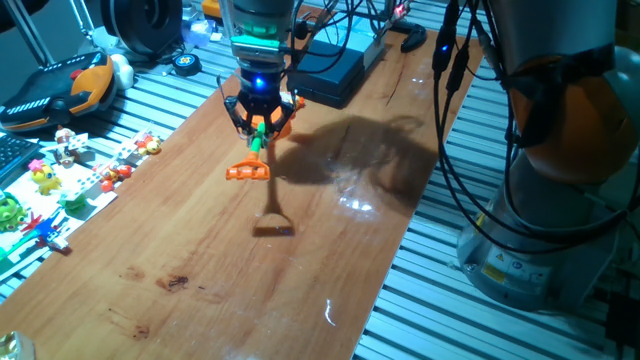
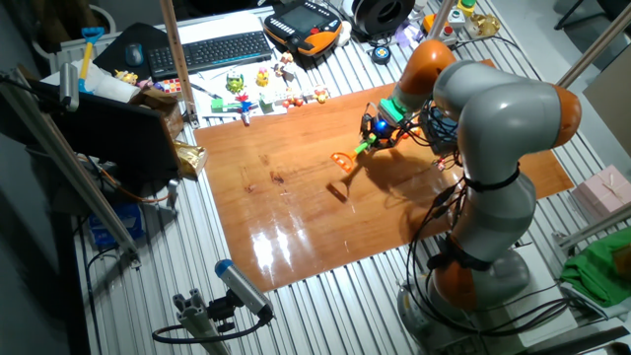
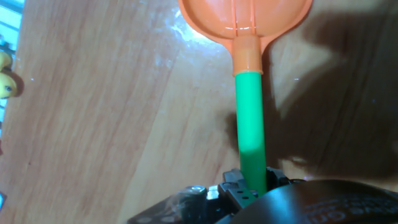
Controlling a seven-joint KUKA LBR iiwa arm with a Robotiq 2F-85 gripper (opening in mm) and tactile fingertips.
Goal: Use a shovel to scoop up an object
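Currently my gripper [image 1: 259, 122] clamps the shovel [image 1: 253, 157] by its shaft, blade hanging above the table [image 1: 330, 240]. I can't find the object near it; scooping blind could miss or twist the shaft loose.

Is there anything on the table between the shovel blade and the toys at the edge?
No: in one fixed view, only bare wood lies between the shovel blade and the toys.
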